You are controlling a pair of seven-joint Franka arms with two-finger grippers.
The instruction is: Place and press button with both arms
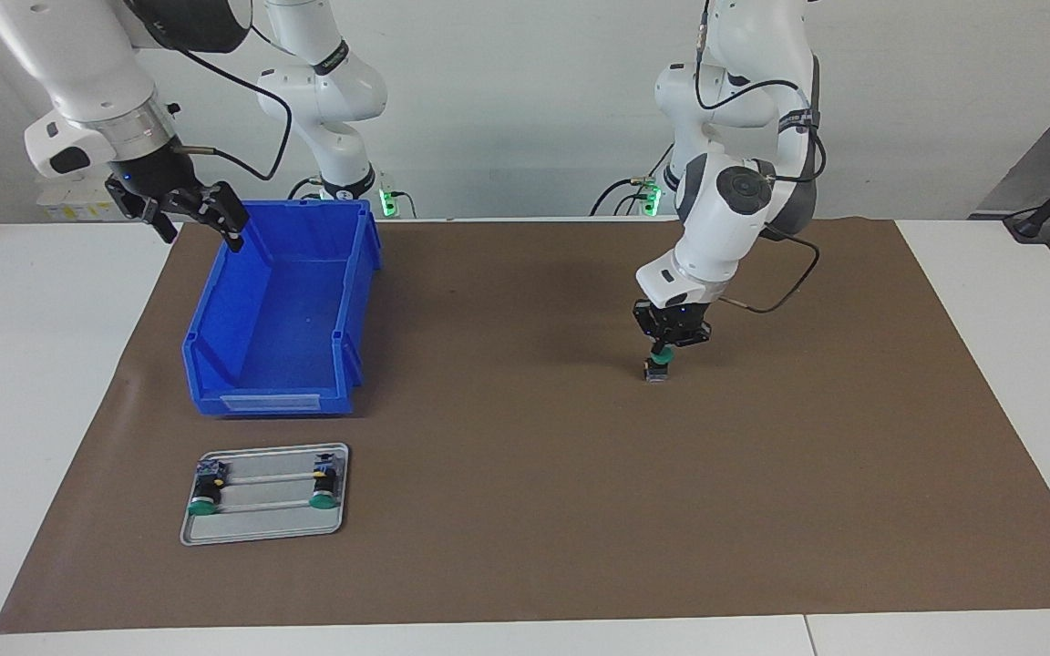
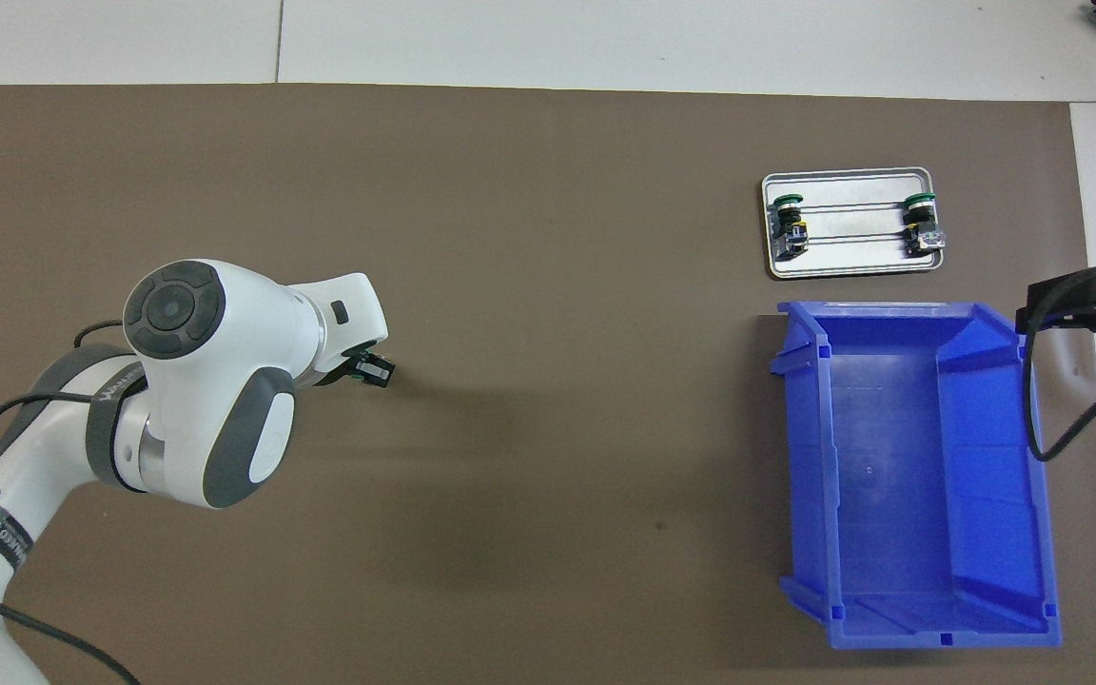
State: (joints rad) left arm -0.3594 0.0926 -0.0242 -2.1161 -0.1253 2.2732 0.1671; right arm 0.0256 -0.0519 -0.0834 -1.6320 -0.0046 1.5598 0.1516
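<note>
Left tool (image 1: 662, 351) stands straight down over the brown mat (image 1: 525, 510) in the facing view, its fingertips brought together on the green cap of the button (image 1: 657, 366), whose dark base sits on or just above the mat toward the left arm's end of the surface. Right tool (image 1: 192, 214) hangs spread wide and empty over the rim of the blue bin (image 1: 279, 310), waiting. Two more buttons lie on their sides in a metal tray (image 1: 265, 528), farther from the robots than the bin.

From overhead, the left arm's wrist covers most of its tool (image 2: 372, 369); only a dark tip and a sliver of green show. Right tool (image 2: 1095, 303) reaches in over the bin's (image 2: 1033, 495) wall at the right arm's end.

That button looks light, rigid and small, with a smooth cap that may slip; the black body below the cap seems the surer place to pinch. Lettering on the left arm's dark band cannot be read; the bin's label looks blank.
</note>
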